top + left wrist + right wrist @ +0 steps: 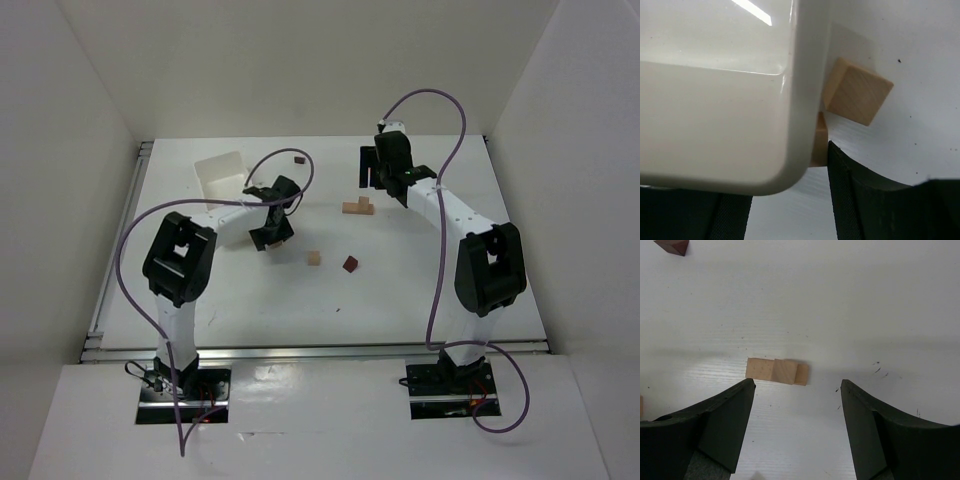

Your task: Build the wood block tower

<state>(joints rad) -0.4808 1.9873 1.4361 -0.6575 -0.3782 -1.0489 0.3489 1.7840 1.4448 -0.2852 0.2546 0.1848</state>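
Note:
The wood block tower is a low cluster of light tan blocks on the white table; in the right wrist view the tower lies just beyond my fingertips. My right gripper hovers behind it, open and empty. A loose tan cube and a maroon roof-shaped block lie nearer the arm bases. My left gripper is open at the white tray, with a tan block between its fingers. Another tan block lies just past the tray's corner.
A small maroon piece lies near the back of the table. White walls enclose the table on three sides. The tan piece between my left gripper's fingers is partly hidden by the tray.

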